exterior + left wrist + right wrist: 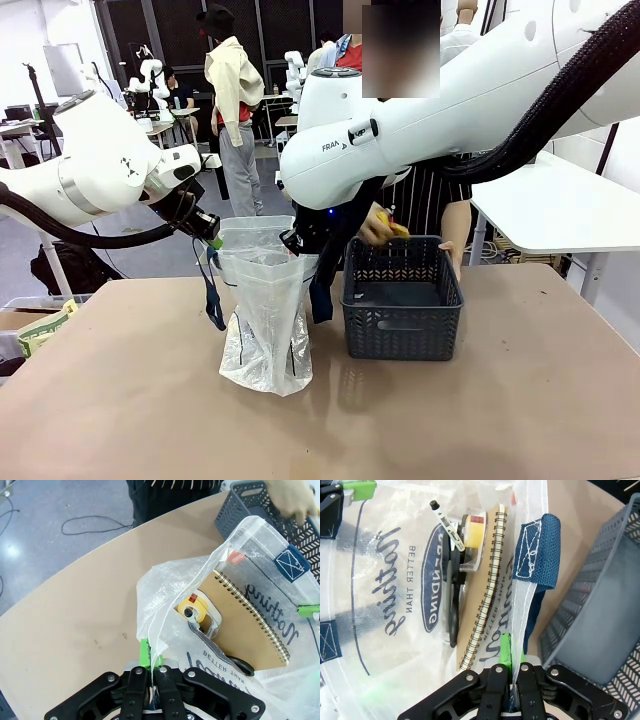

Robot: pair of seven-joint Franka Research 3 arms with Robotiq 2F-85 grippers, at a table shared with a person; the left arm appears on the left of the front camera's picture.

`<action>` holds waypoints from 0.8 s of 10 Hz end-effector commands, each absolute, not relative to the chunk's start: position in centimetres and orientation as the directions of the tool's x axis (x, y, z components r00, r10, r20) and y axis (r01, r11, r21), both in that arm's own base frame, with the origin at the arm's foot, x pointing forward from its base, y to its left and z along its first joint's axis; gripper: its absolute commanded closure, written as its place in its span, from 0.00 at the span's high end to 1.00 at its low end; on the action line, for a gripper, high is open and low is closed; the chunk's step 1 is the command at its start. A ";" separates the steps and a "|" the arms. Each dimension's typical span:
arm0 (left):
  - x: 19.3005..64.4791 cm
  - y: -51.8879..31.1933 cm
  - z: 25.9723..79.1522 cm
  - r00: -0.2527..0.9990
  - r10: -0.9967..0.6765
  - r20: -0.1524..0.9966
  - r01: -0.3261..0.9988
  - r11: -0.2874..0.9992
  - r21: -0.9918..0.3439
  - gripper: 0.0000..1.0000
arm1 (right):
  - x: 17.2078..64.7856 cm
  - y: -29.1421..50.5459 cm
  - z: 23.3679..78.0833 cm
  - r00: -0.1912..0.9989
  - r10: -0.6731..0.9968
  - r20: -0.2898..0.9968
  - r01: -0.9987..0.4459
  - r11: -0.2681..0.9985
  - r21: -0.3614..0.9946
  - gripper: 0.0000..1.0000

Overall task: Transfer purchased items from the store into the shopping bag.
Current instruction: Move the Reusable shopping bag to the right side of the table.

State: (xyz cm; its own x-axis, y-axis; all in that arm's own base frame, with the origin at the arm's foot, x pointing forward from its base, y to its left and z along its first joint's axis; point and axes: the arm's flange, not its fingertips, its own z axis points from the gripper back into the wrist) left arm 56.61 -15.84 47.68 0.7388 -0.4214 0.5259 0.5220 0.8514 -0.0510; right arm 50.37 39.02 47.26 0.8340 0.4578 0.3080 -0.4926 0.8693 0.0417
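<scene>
A translucent white plastic shopping bag (265, 320) with navy blue strap handles and dark lettering stands upright on the brown tabletop (120, 400), held open at its mouth by both arms. The left claw (213, 240) is closed on the bag's rim on the robot's left side. In the left wrist view the left claw (151, 661) has its green pads pressed together, with the thin plastic pinched between them. The right claw (293, 243) is clamped on the opposite rim. The right wrist view shows the right claw (512, 662) shut on the plastic just below a sewn-on navy blue strap (537, 550).

Several purchased items lie inside the bag. A brown spiral-bound notebook (250, 625) leans against the bag's wall. A yellow roll of tape in a clear dispenser (197, 611) rests against it. A white marker pen with a black cap (445, 522) lies next to the tape. A black object (451, 610) lies beside the notebook; I cannot tell what it is.

The dark grey plastic basket with lattice sides (402, 300) sits on the tabletop just beside the bag, on the robot's right. At its far rim the person's hand (378, 228) holds a small yellow item (397, 230) above the basket.
</scene>
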 end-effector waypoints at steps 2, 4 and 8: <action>56.7 -15.7 47.7 0.739 -0.419 0.527 0.520 0.853 -0.051 0.00 | 50.2 39.0 47.1 0.834 0.457 0.309 -0.492 0.870 0.041 0.00; 56.7 -15.7 47.7 0.739 -0.419 0.527 0.520 0.853 -0.051 0.00 | 50.2 39.0 47.1 0.834 0.457 0.309 -0.492 0.870 0.041 0.00; 56.7 -15.7 47.7 0.739 -0.419 0.527 0.520 0.853 -0.051 0.00 | 50.2 39.0 47.1 0.834 0.457 0.309 -0.492 0.870 0.041 0.00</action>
